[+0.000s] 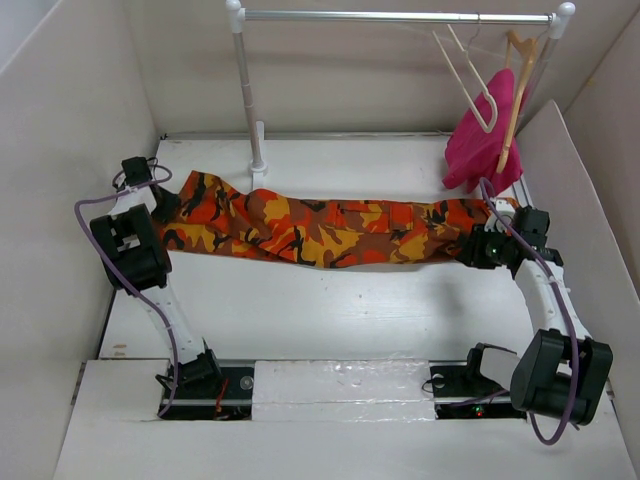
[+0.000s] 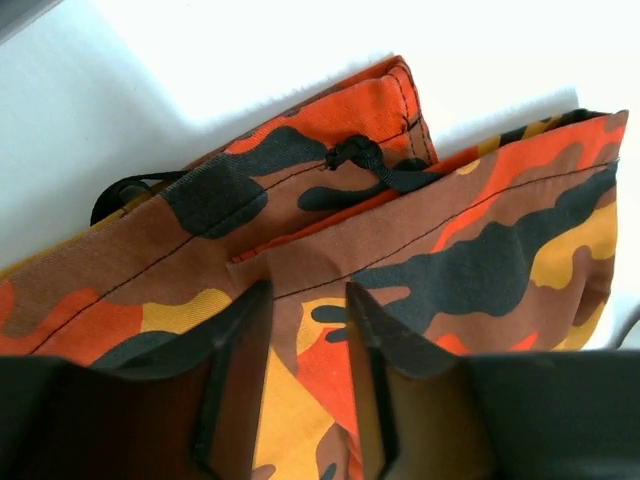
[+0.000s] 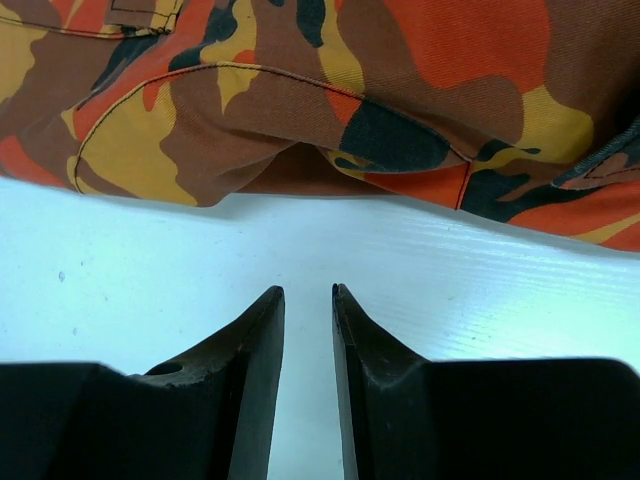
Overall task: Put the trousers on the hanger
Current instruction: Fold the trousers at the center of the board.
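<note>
top external shows the trousers [image 1: 330, 230] stretched flat across the table [image 1: 330, 320] between both arms, probably to straighten them before they go over the hanger [image 1: 462, 66], which hangs on the rail [image 1: 400, 16], well apart. left wrist alone shows the left gripper [image 2: 308, 300] part open over the leg cuffs near the drawstring [image 2: 365, 160]. right wrist alone shows the right gripper [image 3: 308, 295] nearly closed and empty, with the cloth just ahead.
</note>
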`<state>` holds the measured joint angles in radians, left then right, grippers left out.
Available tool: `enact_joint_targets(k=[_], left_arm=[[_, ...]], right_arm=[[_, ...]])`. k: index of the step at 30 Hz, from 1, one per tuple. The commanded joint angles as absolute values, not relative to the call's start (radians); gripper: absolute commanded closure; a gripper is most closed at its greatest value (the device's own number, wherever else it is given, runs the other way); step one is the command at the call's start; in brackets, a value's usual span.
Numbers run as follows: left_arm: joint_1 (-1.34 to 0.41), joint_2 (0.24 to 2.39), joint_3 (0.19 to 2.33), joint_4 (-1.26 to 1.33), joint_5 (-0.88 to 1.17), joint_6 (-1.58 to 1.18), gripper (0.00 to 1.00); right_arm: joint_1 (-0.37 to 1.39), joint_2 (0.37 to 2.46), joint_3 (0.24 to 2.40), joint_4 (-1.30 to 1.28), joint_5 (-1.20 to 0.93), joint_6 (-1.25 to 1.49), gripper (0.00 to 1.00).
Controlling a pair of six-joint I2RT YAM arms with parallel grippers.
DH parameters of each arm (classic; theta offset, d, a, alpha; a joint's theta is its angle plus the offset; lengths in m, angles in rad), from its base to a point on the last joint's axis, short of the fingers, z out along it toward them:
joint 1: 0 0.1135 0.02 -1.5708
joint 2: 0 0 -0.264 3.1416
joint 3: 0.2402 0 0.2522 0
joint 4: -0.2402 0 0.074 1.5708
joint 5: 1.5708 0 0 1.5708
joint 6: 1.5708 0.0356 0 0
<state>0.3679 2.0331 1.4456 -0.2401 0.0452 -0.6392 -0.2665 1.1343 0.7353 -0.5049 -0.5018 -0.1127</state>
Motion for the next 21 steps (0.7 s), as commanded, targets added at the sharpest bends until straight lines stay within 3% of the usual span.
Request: enact_joint_targets(k=[1,8,21], left_arm=[[0.370,2.003,1.431,-0.253,0.011,-0.666,0.67],[0.370,1.988,1.439,-0.287,-0.084,-0.675,0.61],[0.350,2.008,1.466,-0.287,-0.092,-0.660,0.68]], right_arm=[[-0.250,1.124,0.752,-0.495,-0.514,-0.146,0.69],[-0.241,1.129,0.764,-0.514,-0.505,-0.166,0.69],[-0.209,1.157,0.775,-0.502,-0.502,-0.166,0.69]])
